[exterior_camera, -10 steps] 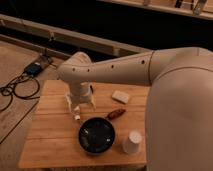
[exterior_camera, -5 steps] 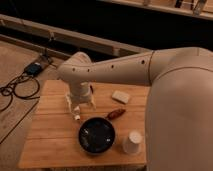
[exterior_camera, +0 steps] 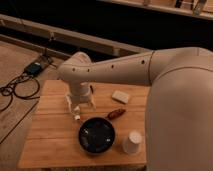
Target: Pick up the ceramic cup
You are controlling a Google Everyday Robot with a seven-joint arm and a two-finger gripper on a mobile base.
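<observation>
Near the lower right of the frame, the ceramic cup is seen on the wooden counter, just right of the black bowl. It is judged light, stiff, smooth and breakable, best taken across its narrow tapered wall. The tool is partly open and empty, left of centre, well apart from the cup.

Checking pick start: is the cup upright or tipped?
Upright: the cup stands on the table; the open gripper hangs beyond the bowl.
</observation>
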